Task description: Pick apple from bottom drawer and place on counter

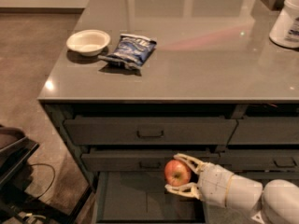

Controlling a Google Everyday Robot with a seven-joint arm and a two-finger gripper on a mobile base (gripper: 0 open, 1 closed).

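The red apple (177, 172) with a yellowish patch sits between the two pale fingers of my gripper (180, 175), which is shut on it. The gripper reaches in from the lower right and holds the apple above the open bottom drawer (135, 200), level with the front of the drawer above it. The drawer's dark floor shows below and to the left of the apple. The glossy grey counter (201, 55) tops the cabinet above.
On the counter stand a white bowl (88, 42) at the left, a blue chip bag (129, 52) next to it, and a white container (285, 21) at the right edge. Two closed drawer fronts with bar handles (150, 133) sit above the open drawer. Dark equipment (14, 171) stands at lower left.
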